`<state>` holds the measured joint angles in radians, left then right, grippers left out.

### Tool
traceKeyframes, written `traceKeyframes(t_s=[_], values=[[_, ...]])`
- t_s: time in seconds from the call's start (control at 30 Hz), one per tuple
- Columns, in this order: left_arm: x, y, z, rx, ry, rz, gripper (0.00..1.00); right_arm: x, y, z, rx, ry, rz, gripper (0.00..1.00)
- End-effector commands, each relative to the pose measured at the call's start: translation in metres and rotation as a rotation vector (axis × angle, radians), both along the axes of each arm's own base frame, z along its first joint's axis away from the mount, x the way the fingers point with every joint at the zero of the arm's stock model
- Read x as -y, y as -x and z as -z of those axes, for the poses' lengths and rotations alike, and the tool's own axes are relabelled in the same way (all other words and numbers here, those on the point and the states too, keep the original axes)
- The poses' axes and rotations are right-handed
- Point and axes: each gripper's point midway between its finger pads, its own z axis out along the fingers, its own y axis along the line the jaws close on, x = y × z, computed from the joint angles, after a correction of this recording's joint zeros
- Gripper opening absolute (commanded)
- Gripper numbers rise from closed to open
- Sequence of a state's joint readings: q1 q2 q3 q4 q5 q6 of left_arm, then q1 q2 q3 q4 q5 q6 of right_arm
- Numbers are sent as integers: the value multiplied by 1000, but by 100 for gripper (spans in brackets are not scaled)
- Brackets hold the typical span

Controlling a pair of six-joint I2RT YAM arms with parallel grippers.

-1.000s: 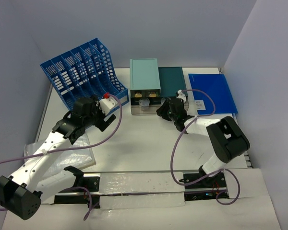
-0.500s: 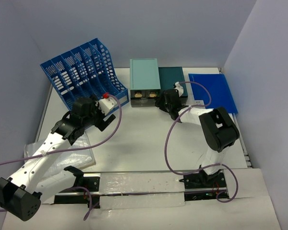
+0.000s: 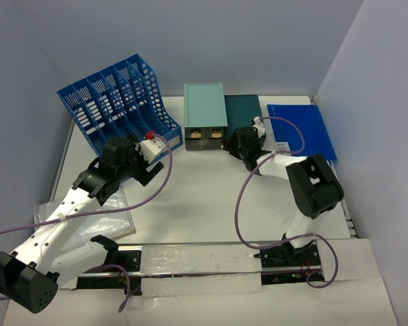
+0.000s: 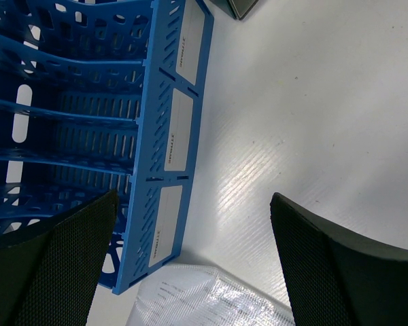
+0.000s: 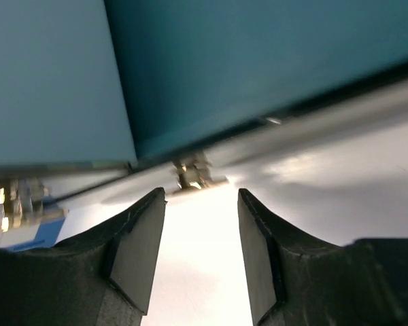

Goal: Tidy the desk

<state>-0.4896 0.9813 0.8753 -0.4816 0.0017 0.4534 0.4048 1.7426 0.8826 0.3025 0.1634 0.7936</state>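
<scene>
The desk (image 3: 204, 204) is seen as the white surface spread beneath both arms; at its far left a blue file rack (image 3: 115, 102) is stood, its slots leaning back; next to it a pale teal drawer box (image 3: 205, 109) is set on top of the left part of a wider dark teal drawer box (image 3: 243, 112), their contents hidden; a blue folder (image 3: 300, 132) is laid at the far right; a clear plastic sleeve (image 3: 88, 221) is seen under the left arm. The left gripper (image 4: 190, 231) is spread wide over bare desk just beside the rack's labelled front, nothing between its fingers; the right gripper (image 5: 197, 238) is partly spread at the dark box's lower front, a small metal handle (image 5: 194, 178) being seen just beyond its fingertips, ungripped.
</scene>
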Motion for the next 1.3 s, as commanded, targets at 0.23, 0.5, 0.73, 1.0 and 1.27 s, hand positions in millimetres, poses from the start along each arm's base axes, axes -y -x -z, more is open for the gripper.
traceKeyframes(t_s=[0.23, 0.5, 0.73, 1.0, 1.27], values=[[6, 0, -22, 62, 52, 27, 99, 46, 56, -53, 94, -76, 24, 64], [7, 5, -29, 74, 75, 46, 99, 159, 83, -35, 86, -266, 315, 69], [9, 9, -32, 80, 87, 61, 99, 233, 89, -42, 230, -358, 579, 67], [9, 8, -30, 77, 84, 66, 99, 256, 68, -30, 249, -444, 639, 61], [9, 7, -29, 76, 76, 62, 99, 252, 54, -1, 183, -512, 622, 60]])
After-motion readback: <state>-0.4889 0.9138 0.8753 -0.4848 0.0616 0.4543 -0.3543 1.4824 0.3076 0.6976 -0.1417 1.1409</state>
